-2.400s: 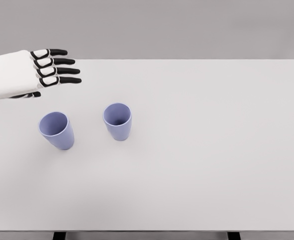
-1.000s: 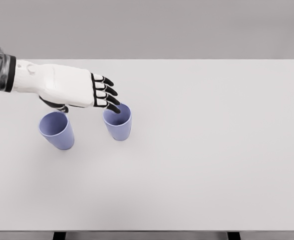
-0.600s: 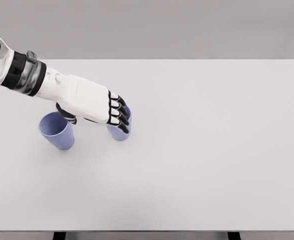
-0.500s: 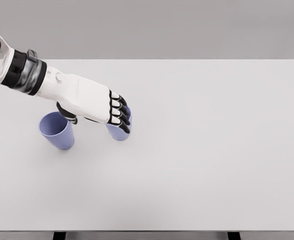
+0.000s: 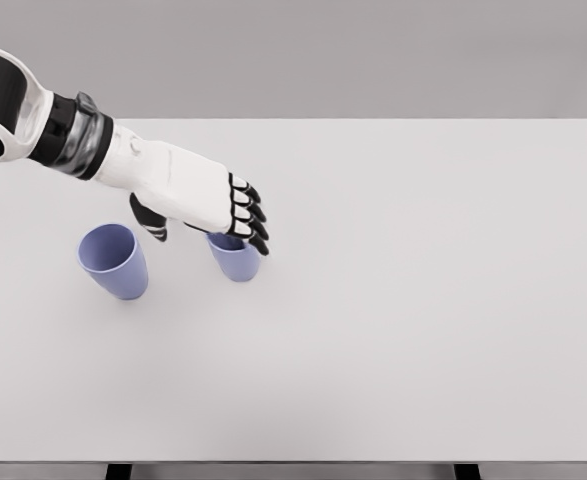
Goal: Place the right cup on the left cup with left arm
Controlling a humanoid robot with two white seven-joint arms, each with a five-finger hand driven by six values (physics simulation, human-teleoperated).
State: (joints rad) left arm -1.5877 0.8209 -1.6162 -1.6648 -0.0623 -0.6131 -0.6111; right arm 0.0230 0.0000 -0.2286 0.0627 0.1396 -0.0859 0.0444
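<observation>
Two lilac cups stand upright on the white table (image 5: 423, 300). The left cup (image 5: 113, 262) is fully visible, its mouth open to the view. My left hand (image 5: 211, 236) hovers over the right cup (image 5: 235, 262) and hides its rim. The four black fingertips (image 5: 256, 228) bend down over the cup's far right side. The thumb (image 5: 152, 222) hangs to the cup's left, clearly apart from it. Nothing is held. The right arm is out of view.
The table's far edge runs behind the hand, its front edge along the bottom of the picture. Apart from the two cups, only bare white surface shows to the right.
The left hand came in from the far left, swept over the right cup and bent its fingers down. In the last half second it shifted slightly up and right. Neither cup has moved.
</observation>
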